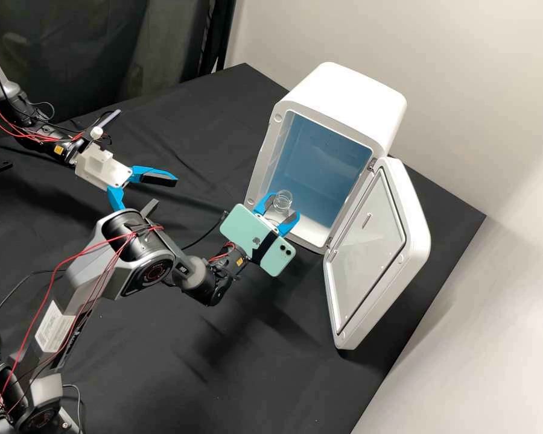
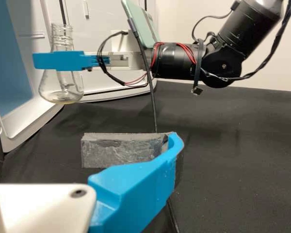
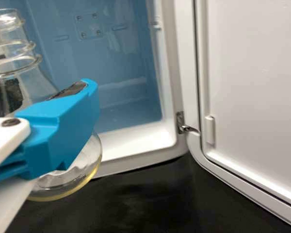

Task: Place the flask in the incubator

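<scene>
Above the bench (image 1: 235, 361), the right gripper (image 1: 279, 212) clasped the Erlenmeyer flask (image 1: 281, 199) before the open incubator (image 1: 344, 102), which likely called for a forward reach next.

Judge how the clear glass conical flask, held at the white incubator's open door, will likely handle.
The clear glass conical flask looks thin-walled, so it is probably fragile against knocks. It appears nearly empty, hence likely light. Its smooth body, pinched by the right hand, might slip; its broad base should stand steadily.
</scene>
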{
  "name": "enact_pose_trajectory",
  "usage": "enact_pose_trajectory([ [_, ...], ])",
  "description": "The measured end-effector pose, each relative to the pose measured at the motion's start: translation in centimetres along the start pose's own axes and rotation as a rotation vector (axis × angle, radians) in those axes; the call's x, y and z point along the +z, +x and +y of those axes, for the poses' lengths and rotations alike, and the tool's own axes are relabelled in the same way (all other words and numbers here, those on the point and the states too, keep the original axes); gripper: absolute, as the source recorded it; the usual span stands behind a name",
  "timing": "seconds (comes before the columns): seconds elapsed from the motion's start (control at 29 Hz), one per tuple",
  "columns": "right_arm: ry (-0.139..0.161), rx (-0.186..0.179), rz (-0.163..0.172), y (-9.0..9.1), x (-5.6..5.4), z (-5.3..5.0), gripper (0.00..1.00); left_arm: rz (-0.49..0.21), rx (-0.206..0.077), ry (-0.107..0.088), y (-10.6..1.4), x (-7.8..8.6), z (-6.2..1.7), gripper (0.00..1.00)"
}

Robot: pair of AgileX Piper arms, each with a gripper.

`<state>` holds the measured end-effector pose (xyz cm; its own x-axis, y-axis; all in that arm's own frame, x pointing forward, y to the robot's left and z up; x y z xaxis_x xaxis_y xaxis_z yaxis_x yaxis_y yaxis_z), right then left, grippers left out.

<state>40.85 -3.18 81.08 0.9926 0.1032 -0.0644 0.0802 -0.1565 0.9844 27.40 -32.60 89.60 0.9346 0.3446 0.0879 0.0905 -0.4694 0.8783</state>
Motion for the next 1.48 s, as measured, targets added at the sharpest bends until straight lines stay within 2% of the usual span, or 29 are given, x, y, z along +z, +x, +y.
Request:
enact_pose_trajectory([
  [0.35, 0.001, 0.000, -0.005, 1.0, -0.3, -0.1, 0.00, 0.000, 0.000, 0.000, 0.0, 0.0, 0.00, 1.00],
  [0.79, 0.004, -0.027, -0.061, 2.3, 1.5, -0.9, 0.00, 0.000, 0.000, 0.000, 0.0, 0.0, 0.00, 1.00],
  [1.04, 0.004, -0.024, -0.080, 2.8, 2.4, -0.7, 0.00, 0.000, 0.000, 0.000, 0.0, 0.0, 0.00, 1.00],
  [1.48, -0.001, -0.017, -0.075, 3.3, 2.4, -0.4, 0.00, 0.000, 0.000, 0.000, 0.0, 0.0, 0.00, 1.00],
])
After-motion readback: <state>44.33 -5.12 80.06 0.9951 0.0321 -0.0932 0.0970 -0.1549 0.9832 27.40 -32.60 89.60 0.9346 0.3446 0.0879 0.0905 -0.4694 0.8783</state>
